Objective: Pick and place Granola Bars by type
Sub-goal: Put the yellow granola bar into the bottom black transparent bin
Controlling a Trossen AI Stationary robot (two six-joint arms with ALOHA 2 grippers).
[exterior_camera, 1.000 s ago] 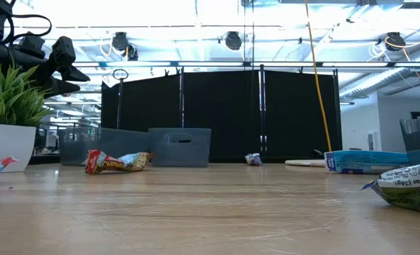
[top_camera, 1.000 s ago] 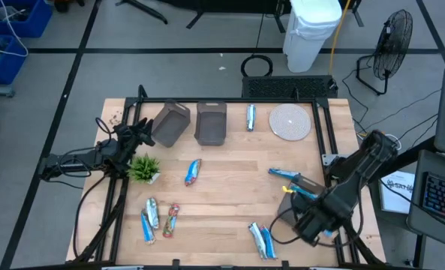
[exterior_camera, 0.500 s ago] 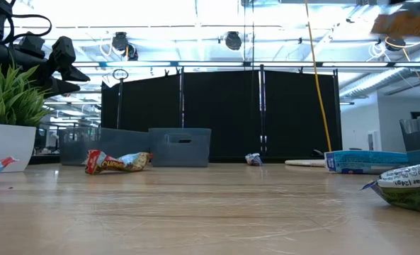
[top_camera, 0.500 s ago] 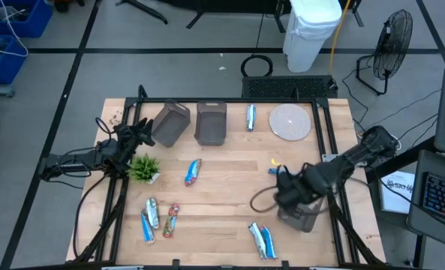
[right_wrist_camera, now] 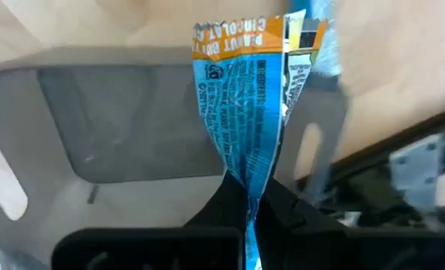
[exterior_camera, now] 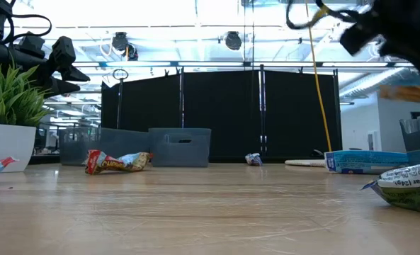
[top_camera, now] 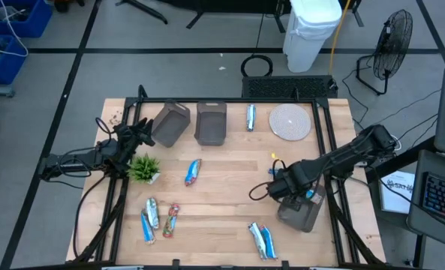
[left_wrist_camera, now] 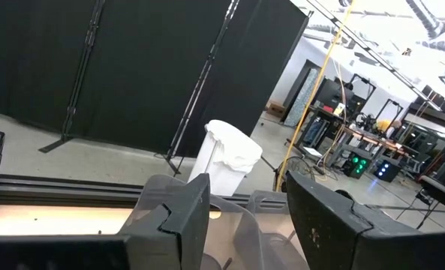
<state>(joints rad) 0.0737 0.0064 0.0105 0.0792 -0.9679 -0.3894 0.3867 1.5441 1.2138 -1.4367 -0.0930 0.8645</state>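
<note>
My right gripper (right_wrist_camera: 248,199) is shut on a blue granola bar (right_wrist_camera: 260,97) with an orange end, over a grey bin (top_camera: 301,212) at the table's right. In the low view the bar's orange end (exterior_camera: 408,92) shows below the dark gripper. Other granola bars lie flat on the table: one in the middle (top_camera: 193,172), one at the far edge (top_camera: 250,117), three near the left (top_camera: 153,214), two at the near edge (top_camera: 261,240). My left gripper (left_wrist_camera: 245,225) stands open and level at the table's left side (top_camera: 143,133), with nothing between its fingers. My right gripper pinches the bar's narrowed wrapper end (right_wrist_camera: 246,176) between its two fingers. The fingers point steeply down. The bar hangs below them, orange end (right_wrist_camera: 237,34) lowest, lifted clear of the table and above the bin's opening and rim.
Two more grey bins (top_camera: 169,124) (top_camera: 211,122) stand at the far left, a round pale mat (top_camera: 290,121) at the far right, a small green plant (top_camera: 144,168) beside my left gripper. A dark metal frame (top_camera: 329,142) runs along the table's edges.
My right gripper, shut on the bar throughout, has swung from the near right corner toward the table's middle and far edge and has come down. The bar's orange end has dropped lower in the low view. The grey bin under the arm has come into sight.
</note>
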